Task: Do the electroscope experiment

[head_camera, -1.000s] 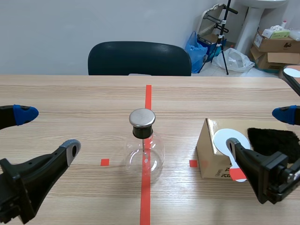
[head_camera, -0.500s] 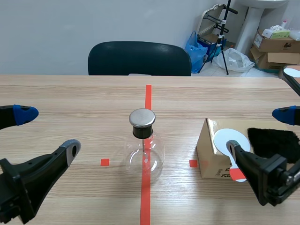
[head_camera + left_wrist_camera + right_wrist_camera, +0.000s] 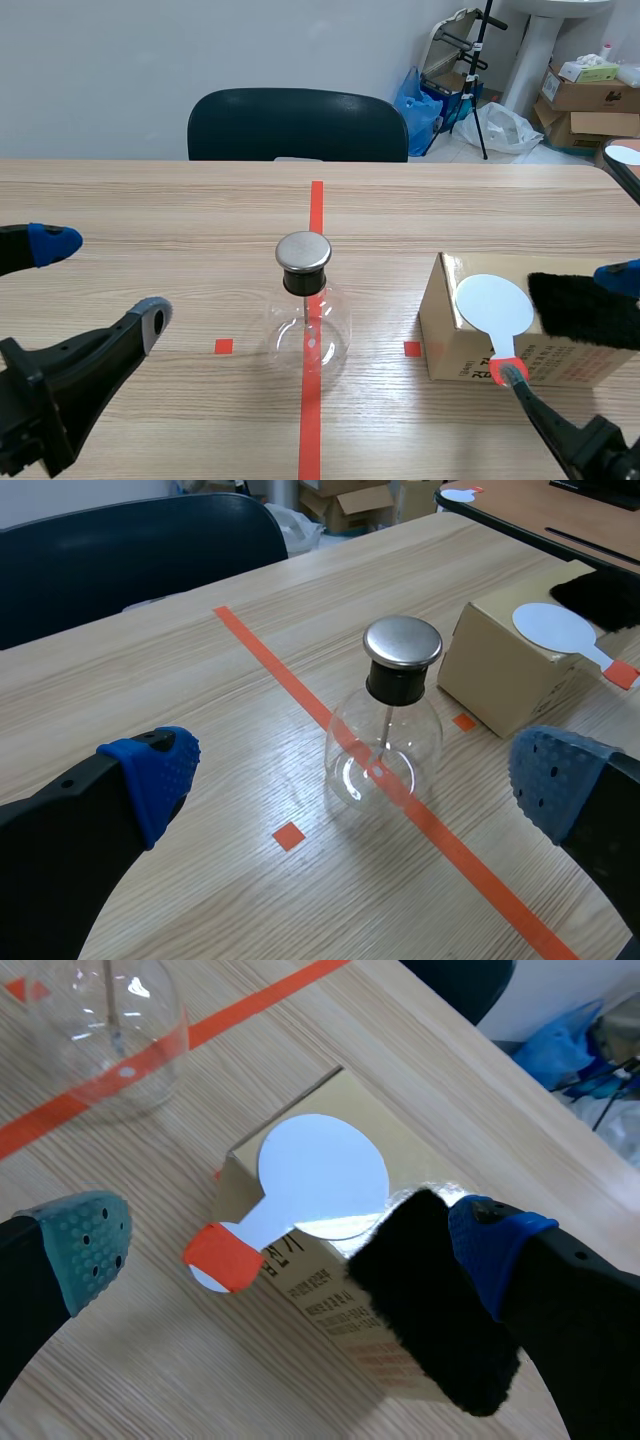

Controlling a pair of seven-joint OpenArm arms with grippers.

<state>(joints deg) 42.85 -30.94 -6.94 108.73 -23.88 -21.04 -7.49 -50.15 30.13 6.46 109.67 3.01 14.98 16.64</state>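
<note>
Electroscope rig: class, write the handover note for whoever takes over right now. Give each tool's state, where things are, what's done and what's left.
Left tool: open, holding nothing, beside the flask electroscope, which stands upright between the arms.
Right tool: open, holding nothing, at the cardboard box, by the white paddle handle.
The paddle and the black fur cloth both lie on the box.
Done: nothing visible.
Left: probably grip the paddle, rub it with the cloth, bring it to the metal cap.
</note>
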